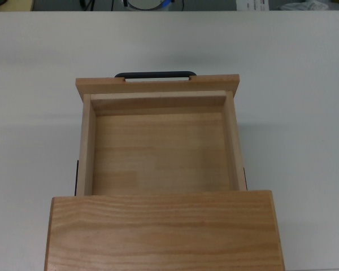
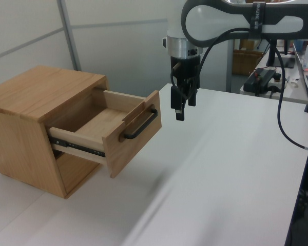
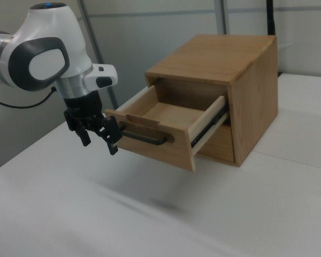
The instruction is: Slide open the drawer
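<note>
We read no labels; the drawer (image 2: 120,128) juts from its cabinet (image 2: 36,102); our gripper (image 2: 179,105) hangs empty, fingers parted, over bare table (image 2: 220,169).

My arm (image 2: 220,23) is wearing glossy white shells over dark grey joint bands, one band showing faint white lettering. A silver metal collar (image 2: 182,47) is sitting just above my black gripper (image 2: 180,108). A black cable (image 2: 282,102) is hanging off the arm behind the gripper.
</note>
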Controlling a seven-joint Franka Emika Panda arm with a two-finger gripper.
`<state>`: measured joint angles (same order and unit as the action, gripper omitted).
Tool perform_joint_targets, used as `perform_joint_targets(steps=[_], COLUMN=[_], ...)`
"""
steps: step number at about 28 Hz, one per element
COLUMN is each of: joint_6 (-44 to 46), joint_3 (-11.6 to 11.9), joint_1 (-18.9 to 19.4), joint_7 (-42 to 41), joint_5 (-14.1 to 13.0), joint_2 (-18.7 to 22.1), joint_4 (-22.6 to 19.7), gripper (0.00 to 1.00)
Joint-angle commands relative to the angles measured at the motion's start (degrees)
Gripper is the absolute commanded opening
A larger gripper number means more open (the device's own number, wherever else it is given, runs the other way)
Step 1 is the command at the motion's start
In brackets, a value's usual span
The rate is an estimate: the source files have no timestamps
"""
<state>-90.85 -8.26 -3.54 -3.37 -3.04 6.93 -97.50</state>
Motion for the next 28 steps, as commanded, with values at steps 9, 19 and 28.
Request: perform_joint_targets(steps=[9, 19, 28], joint_6=[2.44, 2.44, 2.26], joint_3=[0.53, 0.27, 0.62], joint_1=[0.11, 0.20, 0.11], joint_7=[-1.03, -0.68, -0.76], joint_5=[0.66, -0.13, -2.15], joint_2=[-1.92, -2.01, -2.01], joint_4=[3.46, 4.25, 5.39], gripper=[1.00, 1.00, 1.00])
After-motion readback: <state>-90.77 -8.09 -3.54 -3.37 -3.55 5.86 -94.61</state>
